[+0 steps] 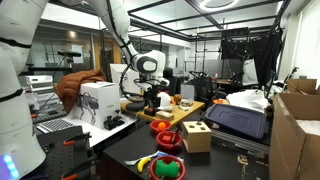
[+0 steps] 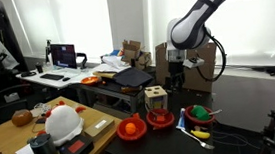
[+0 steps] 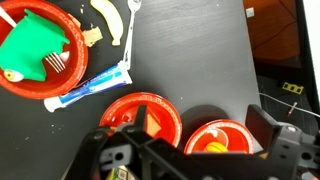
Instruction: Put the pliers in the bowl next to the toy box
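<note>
Black tabletop (image 3: 190, 50) in a crowded laboratory, with desks, monitors and cardboard boxes (image 1: 295, 130) around it.

Gripper (image 3: 200, 128): in the wrist view its two fingers (image 3: 265, 122) stand wide apart. Only table and bowls show between them, and nothing is clamped. In both exterior views it hangs above the table, clear of the surface.

Below the gripper, in the wrist view, two red bowls lie side by side and slightly apart. The red bowl (image 3: 150, 112) with a red-orange block is partly covered by one finger. The second red bowl (image 3: 222, 140) holds an orange object.

Toy box (image 2: 156, 95): a light wooden cube with holes cut in its top, upright. In both exterior views it stands just beside the red bowl with the red-orange block. Whether the two touch cannot be told.

Pliers: not located. No view shows them clearly enough to identify; they may be hidden or too small to make out.

Further out in the wrist view, toward the table edge:
- A blue-and-white packet (image 3: 95, 88) lies flat near the red bowl with the red-orange block.
- A red dish (image 3: 20, 85) beyond the packet holds a green piece and a fork (image 3: 55, 62).
- A banana-shaped yellow item (image 3: 105, 20) lies beside the dish.

On the neighbouring wooden desk, in an exterior view, rests a white plush toy with red trim (image 2: 63, 122).
</note>
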Robot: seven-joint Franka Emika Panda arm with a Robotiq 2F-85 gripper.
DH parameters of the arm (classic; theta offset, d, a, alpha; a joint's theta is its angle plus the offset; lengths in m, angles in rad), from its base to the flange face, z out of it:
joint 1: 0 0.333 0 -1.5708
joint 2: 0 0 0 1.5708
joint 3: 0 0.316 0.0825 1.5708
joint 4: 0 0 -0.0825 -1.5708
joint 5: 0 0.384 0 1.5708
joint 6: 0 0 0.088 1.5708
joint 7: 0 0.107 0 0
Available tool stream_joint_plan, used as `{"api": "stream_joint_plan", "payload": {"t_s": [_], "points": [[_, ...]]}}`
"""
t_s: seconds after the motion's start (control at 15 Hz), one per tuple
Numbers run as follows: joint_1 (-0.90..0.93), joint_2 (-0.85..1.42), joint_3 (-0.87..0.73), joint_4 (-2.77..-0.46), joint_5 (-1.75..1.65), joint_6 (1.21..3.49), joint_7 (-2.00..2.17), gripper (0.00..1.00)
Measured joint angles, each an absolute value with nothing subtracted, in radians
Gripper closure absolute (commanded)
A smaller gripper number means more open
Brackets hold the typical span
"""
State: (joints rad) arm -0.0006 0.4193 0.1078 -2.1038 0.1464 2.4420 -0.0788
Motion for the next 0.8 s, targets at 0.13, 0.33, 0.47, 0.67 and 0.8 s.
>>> {"api": "stream_joint_plan", "payload": {"t_s": [0.13, 0.33, 0.47, 0.67, 0.8], "points": [[-0.001, 0.366, 0.107, -2.147, 0.157, 2.453, -0.061, 0.00], [-0.001, 0.271, 0.107, -2.203, 0.186, 2.436, -0.047, 0.00], [-0.001, 0.210, 0.103, -2.211, 0.195, 2.383, -0.030, 0.00], [0.002, 0.132, 0.098, -2.206, 0.193, 2.288, 0.019, 0.00], [0.008, 0.089, 0.095, -2.193, 0.187, 2.218, 0.054, 0.00]]}}
